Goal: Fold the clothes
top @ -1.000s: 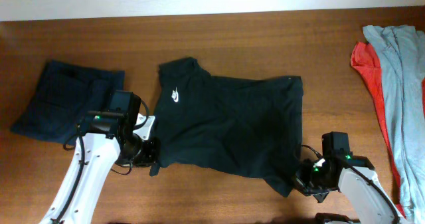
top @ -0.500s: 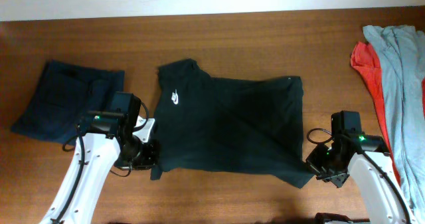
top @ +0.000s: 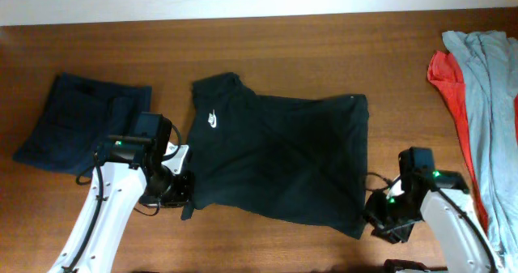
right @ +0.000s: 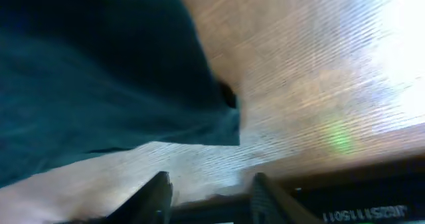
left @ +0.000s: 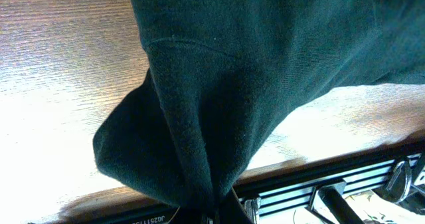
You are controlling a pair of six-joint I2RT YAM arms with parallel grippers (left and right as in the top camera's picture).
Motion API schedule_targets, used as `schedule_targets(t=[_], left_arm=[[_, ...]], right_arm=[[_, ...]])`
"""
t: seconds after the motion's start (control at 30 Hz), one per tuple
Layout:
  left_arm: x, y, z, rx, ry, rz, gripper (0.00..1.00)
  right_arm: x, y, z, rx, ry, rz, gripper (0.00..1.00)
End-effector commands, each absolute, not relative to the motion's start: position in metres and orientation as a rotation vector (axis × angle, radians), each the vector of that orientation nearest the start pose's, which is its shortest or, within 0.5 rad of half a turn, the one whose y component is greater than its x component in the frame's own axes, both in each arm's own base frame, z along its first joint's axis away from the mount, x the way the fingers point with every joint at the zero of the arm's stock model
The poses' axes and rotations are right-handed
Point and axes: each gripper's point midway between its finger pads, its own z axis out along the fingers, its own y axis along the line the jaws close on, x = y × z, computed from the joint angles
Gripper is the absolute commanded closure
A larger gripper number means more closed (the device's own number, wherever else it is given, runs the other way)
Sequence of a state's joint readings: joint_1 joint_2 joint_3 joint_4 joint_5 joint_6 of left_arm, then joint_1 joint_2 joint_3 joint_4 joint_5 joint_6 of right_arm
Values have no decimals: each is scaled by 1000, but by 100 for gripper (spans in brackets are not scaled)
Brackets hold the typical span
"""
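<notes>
Currently the black T-shirt (top: 275,159) lies spread across the middle of the table (top: 324,54), white swoosh up, toward the left arm's side. Left gripper (top: 183,194) is clamped on the shirt's near-left corner, with cloth bunched between its jaws in the wrist view. Right gripper (top: 379,218) has its jaws parted with nothing between them; the shirt's near-right corner lies on the wood just ahead.

— What has the left claw (left: 216,215) got?
— A bunched corner of the black T-shirt (left: 219,84), pinched tight, with the cloth fanning out ahead of the claw.
— And beside it?
— Wooden table (left: 60,64) on either side of the claw, bright with glare.
</notes>
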State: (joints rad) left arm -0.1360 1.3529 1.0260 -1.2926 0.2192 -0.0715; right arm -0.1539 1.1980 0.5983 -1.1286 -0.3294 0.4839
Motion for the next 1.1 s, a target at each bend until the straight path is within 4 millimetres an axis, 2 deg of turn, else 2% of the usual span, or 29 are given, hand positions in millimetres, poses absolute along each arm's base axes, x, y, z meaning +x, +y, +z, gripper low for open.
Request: schedule_targets(t=[0.0, 0.17, 0.27, 0.43, 0.5, 0.53, 0.67, 0.73, 0.83, 0.93, 1.07], left_arm=[[201, -64, 111, 120, 3162, -333, 99], [204, -64, 111, 122, 3152, -334, 99], [204, -64, 111, 122, 3150, -334, 100], [204, -64, 111, 122, 3150, -334, 99], [204, -64, 111, 122, 3151, -334, 99], [204, -64, 111, 122, 3151, -334, 99], [204, -64, 111, 122, 3151, -334, 99], [204, -64, 111, 122, 3151, -334, 99], [204, -64, 112, 122, 3152, -334, 99], [206, -64, 119, 121, 3145, -332, 99], [216, -58, 140, 81, 3106, -328, 99]], right_arm=[[118, 43, 26, 1088, 3152, 549, 62], [106, 45, 10, 1098, 3167, 547, 62], [106, 45, 3, 1092, 3155, 555, 51], [118, 43, 0, 1116, 3093, 554, 51], [124, 42, -1, 1105, 3072, 557, 62], [126, 42, -1, 1106, 3063, 557, 75], [134, 38, -2, 1115, 3029, 537, 91], [136, 38, 0, 1116, 3024, 537, 96], [142, 35, 10, 1111, 3022, 519, 96], [154, 22, 33, 1086, 3021, 413, 96], [172, -4, 80, 1024, 2998, 203, 96]])
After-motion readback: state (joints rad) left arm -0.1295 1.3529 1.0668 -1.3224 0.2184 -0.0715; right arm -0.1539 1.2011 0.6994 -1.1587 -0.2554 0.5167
